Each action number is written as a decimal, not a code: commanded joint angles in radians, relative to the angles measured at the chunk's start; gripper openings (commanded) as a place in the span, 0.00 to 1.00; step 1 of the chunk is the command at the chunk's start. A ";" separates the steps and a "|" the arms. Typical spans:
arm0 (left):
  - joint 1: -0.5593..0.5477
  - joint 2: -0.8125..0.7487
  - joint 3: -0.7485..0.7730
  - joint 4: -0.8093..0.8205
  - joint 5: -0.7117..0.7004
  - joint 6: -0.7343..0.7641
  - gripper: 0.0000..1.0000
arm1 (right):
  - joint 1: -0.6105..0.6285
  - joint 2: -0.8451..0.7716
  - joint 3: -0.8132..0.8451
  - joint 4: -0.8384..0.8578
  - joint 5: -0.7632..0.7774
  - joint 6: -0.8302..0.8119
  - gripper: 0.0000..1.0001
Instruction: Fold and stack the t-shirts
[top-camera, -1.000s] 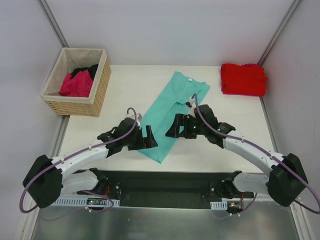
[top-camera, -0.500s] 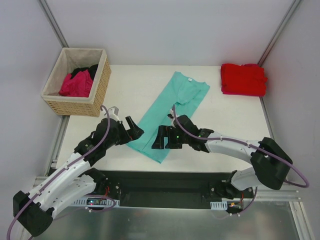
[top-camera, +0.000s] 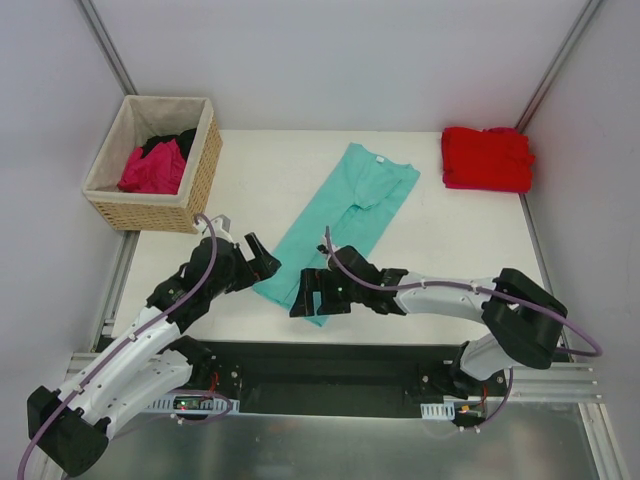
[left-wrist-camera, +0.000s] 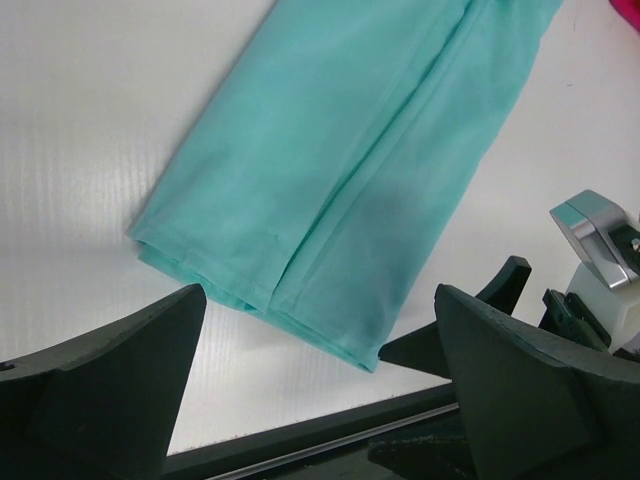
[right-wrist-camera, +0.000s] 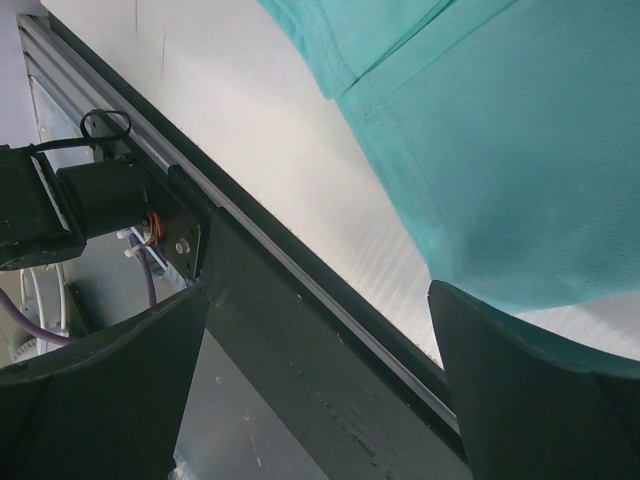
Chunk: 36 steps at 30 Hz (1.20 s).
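At the near hem of the teal t-shirt (top-camera: 345, 225), a long strip on the table (top-camera: 455, 250), you had the left gripper (top-camera: 262, 258) and right gripper (top-camera: 304, 295) spread and empty; the crosswise fold likely called for pinching both corners.

The teal t-shirt (top-camera: 345, 205), red t-shirt (top-camera: 487, 158), magenta t-shirt (top-camera: 152, 170) and black t-shirt (top-camera: 181, 140) are all plain.

White table (top-camera: 260, 180), pale grey walls (top-camera: 330, 60)

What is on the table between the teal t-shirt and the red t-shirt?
Nothing; the top view shows only bare table between the teal t-shirt and the red t-shirt.
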 joint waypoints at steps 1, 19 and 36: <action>0.016 -0.006 -0.006 -0.012 -0.007 -0.007 0.99 | 0.031 -0.005 -0.002 0.033 0.028 0.030 0.97; 0.036 -0.008 -0.005 -0.010 0.005 0.009 0.99 | 0.037 0.077 -0.031 0.079 0.023 0.039 0.97; 0.045 0.002 -0.023 -0.006 0.019 0.002 0.99 | 0.003 0.014 -0.268 0.057 0.138 0.190 0.96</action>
